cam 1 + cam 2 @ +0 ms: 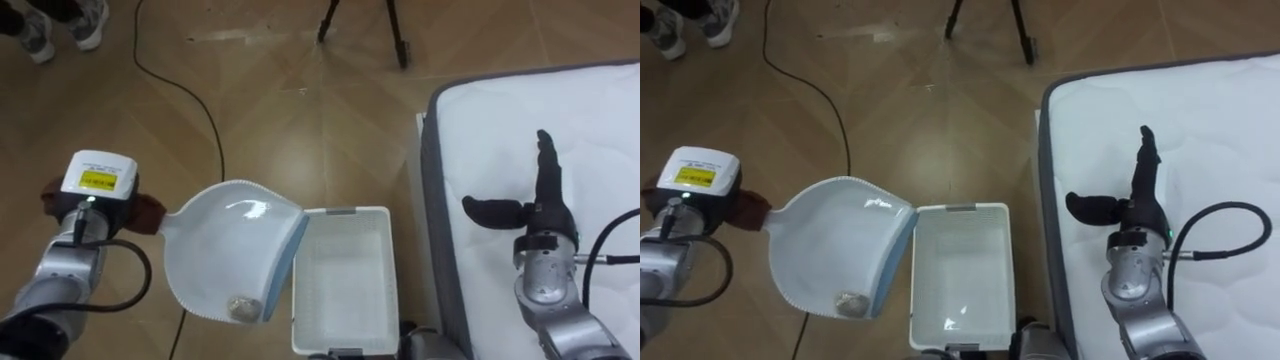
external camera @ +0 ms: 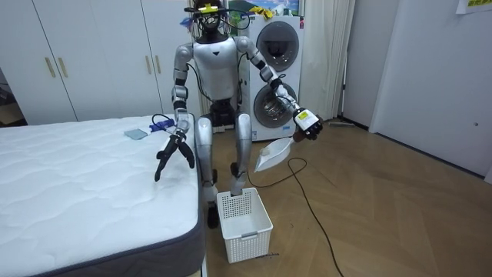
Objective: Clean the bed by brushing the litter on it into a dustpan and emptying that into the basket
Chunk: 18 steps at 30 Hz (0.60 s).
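Left eye view: the bed's white quilted mattress (image 1: 600,110) lies just beside the white plastic basket (image 1: 345,280) and looks bare there. The right hand (image 1: 545,205) hovers over it, fingers straight, holding nothing. On the basket's other side, the left hand (image 1: 120,205) grips the handle of a white dustpan (image 1: 225,250). The dustpan is tipped toward the basket, with a small pale scrap (image 1: 240,306) inside. I think the scrap is not dumped yet. In the room view, a small grey-blue flat thing (image 2: 136,133) lies on the bed far from the basket, so more is left.

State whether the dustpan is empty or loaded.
Loaded: a small greyish lump lies at the lower rim of the dustpan, beside the white basket, whose floor looks bare.
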### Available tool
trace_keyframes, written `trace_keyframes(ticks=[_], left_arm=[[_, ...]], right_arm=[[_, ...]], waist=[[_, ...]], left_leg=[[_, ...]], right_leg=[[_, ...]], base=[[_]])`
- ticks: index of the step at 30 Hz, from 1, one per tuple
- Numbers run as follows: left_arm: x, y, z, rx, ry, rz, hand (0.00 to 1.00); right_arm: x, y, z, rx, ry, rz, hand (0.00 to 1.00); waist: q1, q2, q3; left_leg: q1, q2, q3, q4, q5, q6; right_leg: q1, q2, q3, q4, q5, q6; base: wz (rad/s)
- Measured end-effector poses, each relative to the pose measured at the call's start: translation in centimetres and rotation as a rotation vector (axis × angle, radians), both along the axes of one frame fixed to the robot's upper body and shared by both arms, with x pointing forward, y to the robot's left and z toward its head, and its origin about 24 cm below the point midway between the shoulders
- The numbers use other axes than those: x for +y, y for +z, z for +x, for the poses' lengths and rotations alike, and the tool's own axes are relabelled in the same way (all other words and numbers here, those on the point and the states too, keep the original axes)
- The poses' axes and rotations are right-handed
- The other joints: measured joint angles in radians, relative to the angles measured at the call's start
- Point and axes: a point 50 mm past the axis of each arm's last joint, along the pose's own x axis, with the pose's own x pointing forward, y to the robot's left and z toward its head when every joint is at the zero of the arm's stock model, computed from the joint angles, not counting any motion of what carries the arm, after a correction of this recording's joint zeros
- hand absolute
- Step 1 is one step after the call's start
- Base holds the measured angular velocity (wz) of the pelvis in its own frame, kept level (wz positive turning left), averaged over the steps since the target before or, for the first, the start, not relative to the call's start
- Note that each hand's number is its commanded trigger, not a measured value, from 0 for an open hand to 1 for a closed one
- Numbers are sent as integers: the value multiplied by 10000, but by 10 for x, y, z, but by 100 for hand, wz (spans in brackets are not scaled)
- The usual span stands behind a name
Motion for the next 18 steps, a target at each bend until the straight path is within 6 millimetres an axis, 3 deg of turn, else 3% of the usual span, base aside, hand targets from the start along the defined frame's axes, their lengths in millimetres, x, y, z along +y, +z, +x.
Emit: trace_keyframes(ticks=[6, 9, 14, 18], left_arm=[[11, 9, 0, -2, 110, 380, 100], [16, 13, 0, -2, 158, 530, 100], [17, 11, -2, 60, 222, 452, 100], [16, 11, -2, 76, 199, 468, 100]], right_arm=[[0, 0, 0, -110, -206, -45, 0], [0, 1, 0, -170, -278, -73, 0], [0, 2, 2, -236, -263, -72, 0], [-1, 3, 2, -229, -194, -99, 0]], waist=[[-30, 113, 40], [-24, 220, 41], [-227, 680, 42], [-447, 798, 79]], left_leg=[[61, 18, 143, -61, 3, -2], [173, 24, 338, -207, 32, 37], [355, 23, 595, -357, 50, 69], [362, 10, 766, -386, 35, -71]], right_leg=[[-14, 5, 57, -6, 4, 2], [-29, 50, 298, -35, 41, 39], [-80, 1, 568, 28, 161, 171], [-116, -80, 720, 36, 182, 246]], base=[[-7], [-18], [-15], [-13]])
